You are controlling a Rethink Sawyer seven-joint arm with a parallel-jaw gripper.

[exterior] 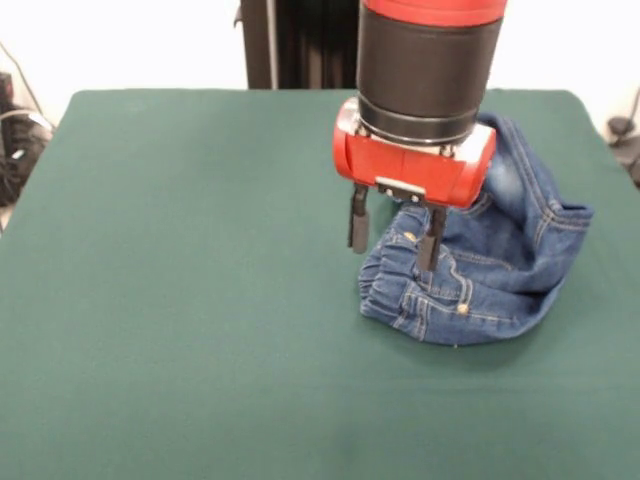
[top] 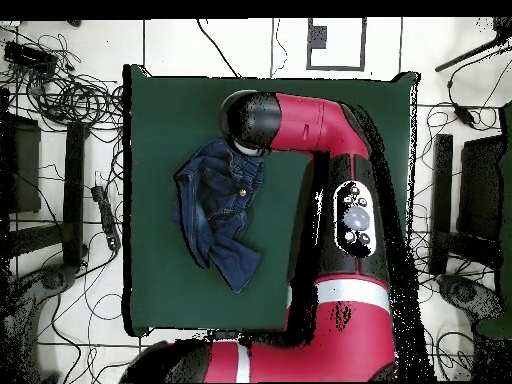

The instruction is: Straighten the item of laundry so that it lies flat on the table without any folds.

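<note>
- The tool (exterior: 393, 238) hangs with its two dark fingers (exterior: 358, 220) parted and nothing held between them; one finger stands just off the waistband's edge over bare cloth, the other comes down onto the denim by the waistband.
- The jeans (exterior: 500, 260) lie bunched in a rumpled heap, waistband toward the left in the front view, legs folded back behind.
- In the overhead view the jeans (top: 215, 210) sit at about 10 o'clock from the middle of the surface (top: 270, 120), near its left edge, one leg trailing toward 6 o'clock.
- In the front view, wide bare green surface (exterior: 180, 300) lies open from 7 to 11 o'clock of the heap; the right edge is close.
- The red arm (top: 335, 180) spans the surface's right half in the overhead view.
</note>
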